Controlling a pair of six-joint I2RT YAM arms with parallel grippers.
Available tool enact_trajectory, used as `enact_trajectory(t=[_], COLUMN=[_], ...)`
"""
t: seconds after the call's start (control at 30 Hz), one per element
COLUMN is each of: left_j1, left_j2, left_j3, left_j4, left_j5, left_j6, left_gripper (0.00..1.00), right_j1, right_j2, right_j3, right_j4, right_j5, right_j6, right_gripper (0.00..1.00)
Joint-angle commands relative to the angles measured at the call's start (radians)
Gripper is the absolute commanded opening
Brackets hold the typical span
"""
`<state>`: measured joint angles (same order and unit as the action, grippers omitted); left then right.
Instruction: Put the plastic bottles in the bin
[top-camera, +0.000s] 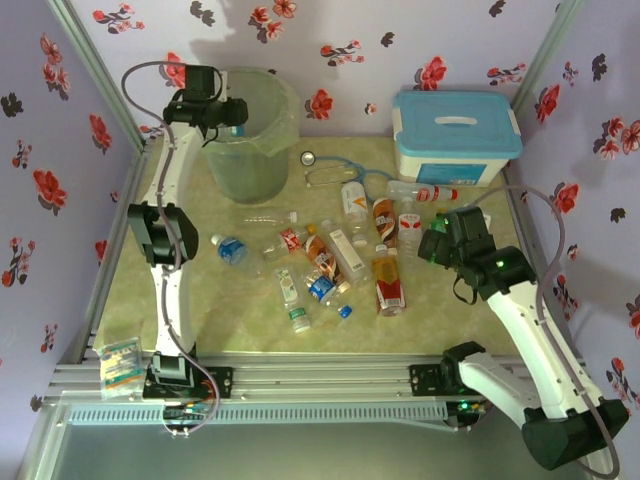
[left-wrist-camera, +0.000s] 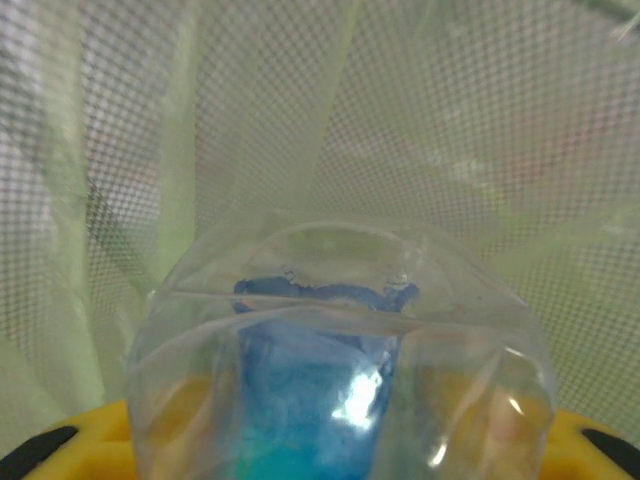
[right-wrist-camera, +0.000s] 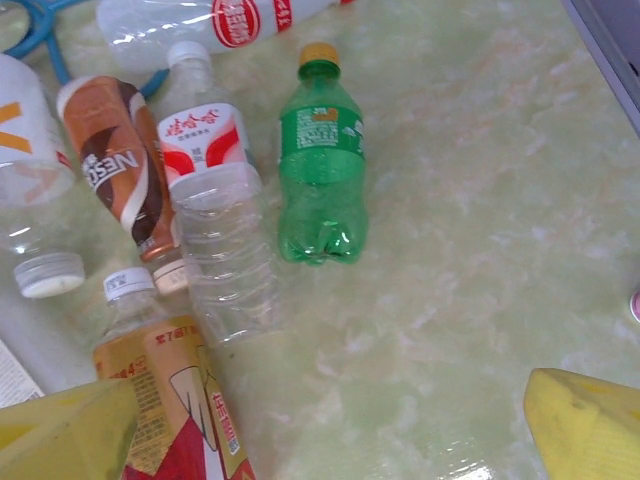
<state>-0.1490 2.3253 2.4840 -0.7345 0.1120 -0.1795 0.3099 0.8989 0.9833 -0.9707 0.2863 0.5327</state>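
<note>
My left gripper (top-camera: 228, 112) hangs over the mouth of the bin (top-camera: 250, 150), shut on a clear plastic bottle (left-wrist-camera: 340, 370) with a blue label. The bin's meshed wall and bag (left-wrist-camera: 300, 120) lie right behind that bottle. Several plastic bottles (top-camera: 330, 260) lie scattered mid-table. My right gripper (top-camera: 440, 240) hovers high at their right edge, open and empty. Between its yellow fingers (right-wrist-camera: 590, 420) lies bare table. Ahead of them lie a green bottle (right-wrist-camera: 320, 170), a clear red-labelled bottle (right-wrist-camera: 215, 230) and an amber one (right-wrist-camera: 170, 400).
A white box with a light-blue lid (top-camera: 455, 135) stands at the back right. A stethoscope with blue tubing (top-camera: 330, 170) lies between it and the bin. One blue-labelled bottle (top-camera: 232, 250) lies apart on the left. A small packet (top-camera: 120, 362) rests at the near-left edge.
</note>
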Motion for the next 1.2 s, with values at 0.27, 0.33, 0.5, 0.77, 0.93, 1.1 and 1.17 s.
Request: enact_trajectory(t=[0.27,0.33,0.5,0.77,0.93,1.1,1.17], left_j1=[-0.011,-0.014,-0.018,-0.024,-0.026,-0.028,-0.029], left_j2=[0.018,0.019,0.003,-0.040,-0.082,-0.128,-0.160], left_j3=[-0.058,-0.058,-0.083,-0.098,-0.070,-0.028,-0.029], left_j4=[-0.006,-0.004,0.013,0.038,0.028,-0.009,-0.006], left_j5=[-0.012,-0.012,-0.011,-0.015,-0.014,-0.011,-0.014], left_j6=[0.037,0.038,0.043,0.037,0.042,0.060,0.067], left_gripper=[0.63,0.70,0.80,0.82,0.87,0.96,0.99], right_j1=[-0.171,-0.188,-0.207,-0.268,-0.312,-0.319,-0.320], right_j2=[0.057,0.057,0.068,0.114,0.205,0.360,0.421], right_j3=[-0.076,-0.090,-0.110,-0.117,-0.114,-0.083,-0.062], right_j4=[0.072,0.090,0.111,0.175,0.253,0.323,0.352], right_j5=[-0.087,-0.110,-0.132,-0.164,-0.196,-0.211,-0.238], right_j6=[-0.028,-0.025,-0.036,-0.055,-0.067,-0.084,-0.092], right_gripper=[0.99,0.99,0.99,0.96,0.89,0.78,0.76])
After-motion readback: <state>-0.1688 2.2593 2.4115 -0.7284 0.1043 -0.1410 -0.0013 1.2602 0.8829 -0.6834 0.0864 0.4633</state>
